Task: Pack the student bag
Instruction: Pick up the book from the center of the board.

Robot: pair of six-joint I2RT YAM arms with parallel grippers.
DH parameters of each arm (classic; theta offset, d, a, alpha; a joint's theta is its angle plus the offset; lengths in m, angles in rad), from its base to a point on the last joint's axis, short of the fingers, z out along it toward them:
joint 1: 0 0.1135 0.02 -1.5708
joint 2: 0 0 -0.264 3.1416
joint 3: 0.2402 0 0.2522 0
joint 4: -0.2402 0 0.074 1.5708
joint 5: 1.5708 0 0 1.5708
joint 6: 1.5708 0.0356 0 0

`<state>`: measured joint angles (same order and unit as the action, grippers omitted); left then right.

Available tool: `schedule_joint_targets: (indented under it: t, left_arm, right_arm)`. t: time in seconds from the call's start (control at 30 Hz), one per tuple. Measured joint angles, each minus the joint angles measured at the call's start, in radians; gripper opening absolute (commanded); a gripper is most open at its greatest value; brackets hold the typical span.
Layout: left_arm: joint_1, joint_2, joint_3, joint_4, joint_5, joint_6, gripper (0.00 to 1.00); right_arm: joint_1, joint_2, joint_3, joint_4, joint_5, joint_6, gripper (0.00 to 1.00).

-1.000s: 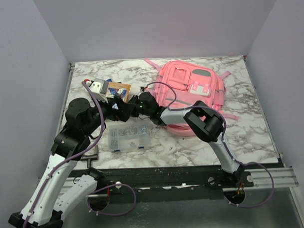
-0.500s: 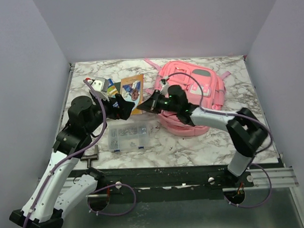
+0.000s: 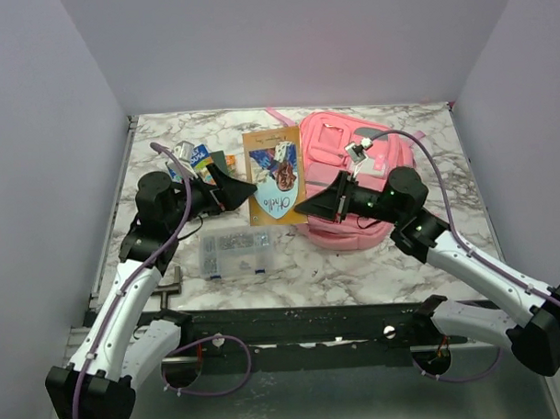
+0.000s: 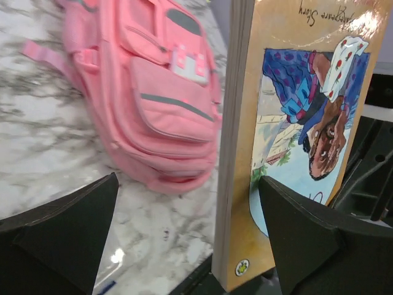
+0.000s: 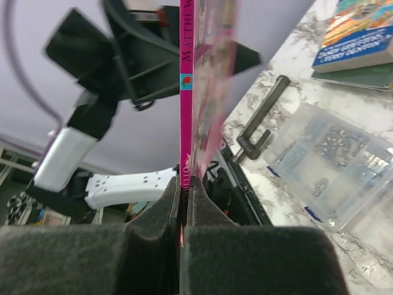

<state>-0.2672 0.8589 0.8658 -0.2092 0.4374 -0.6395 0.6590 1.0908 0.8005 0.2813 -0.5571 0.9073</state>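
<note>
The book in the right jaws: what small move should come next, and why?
Probably the left gripper should close on the book while the right gripper holds it still. The right jaws are shut on the book's edge, the left gripper stands wide open around the book without gripping, and the bag lies just beside it.

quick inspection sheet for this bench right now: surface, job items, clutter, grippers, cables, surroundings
surface: marble-pattern tabletop, white with grey veins
job's things: pink student bag lying at the back right; storybook held up beside it
clutter: clear compartment box, stack of books, black handle at the near edge
grippers: right gripper shut on the storybook's edge; left gripper open, fingers either side of the storybook
cables: purple cables along both arms
surroundings: plain walls on three sides
</note>
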Motion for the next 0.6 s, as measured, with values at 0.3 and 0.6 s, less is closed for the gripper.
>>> schedule_joint_targets:
  t: [0.3, 0.6]
  left_arm:
    - [0.008, -0.01, -0.189, 0.533, 0.414, -0.386, 0.88]
    - [-0.048, -0.109, -0.172, 0.779, 0.547, -0.538, 0.14]
  right_arm:
    - [-0.008, -0.121, -0.019, 0.001, -0.142, -0.014, 0.0]
    - [-0.008, -0.181, -0.085, 0.161, -0.204, 0.057, 0.01]
